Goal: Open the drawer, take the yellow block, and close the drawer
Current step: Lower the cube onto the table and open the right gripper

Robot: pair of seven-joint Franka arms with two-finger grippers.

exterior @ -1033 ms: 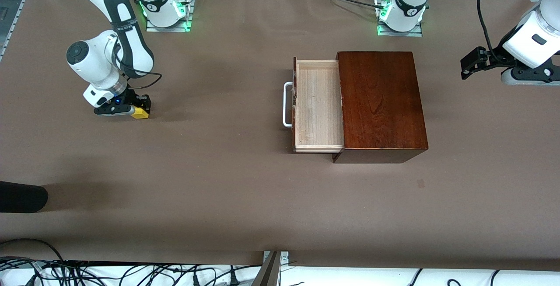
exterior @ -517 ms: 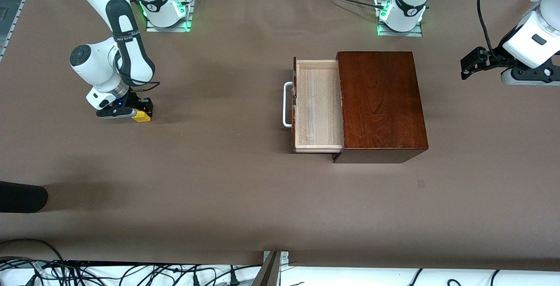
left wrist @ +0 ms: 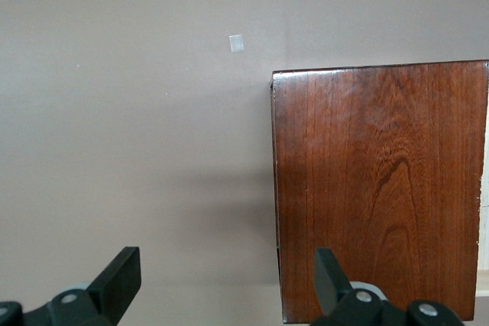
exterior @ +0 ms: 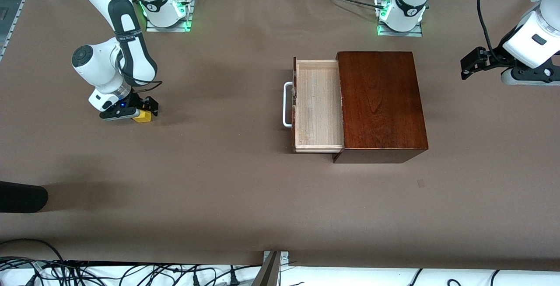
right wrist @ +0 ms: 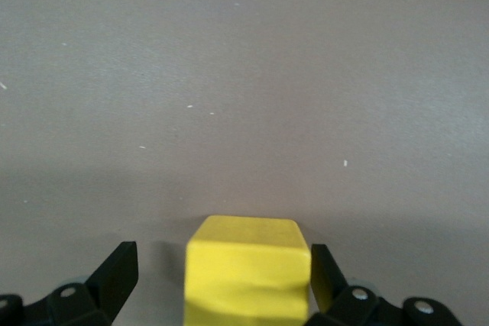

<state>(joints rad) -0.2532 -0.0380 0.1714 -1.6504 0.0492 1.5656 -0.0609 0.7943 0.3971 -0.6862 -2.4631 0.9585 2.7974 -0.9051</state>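
Between spread fingers of right claw (right wrist: 221,280), yellow block (right wrist: 248,276) on table, one finger close; left claw (left wrist: 221,288) open.

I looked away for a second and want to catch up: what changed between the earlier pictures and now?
The right tool edged toward the drawer's end of the table and opened, letting go of the yellow block, which sits on the table between its fingers with a gap on one side. The drawer stayed open and empty; the left tool stayed open and waiting beside the box.
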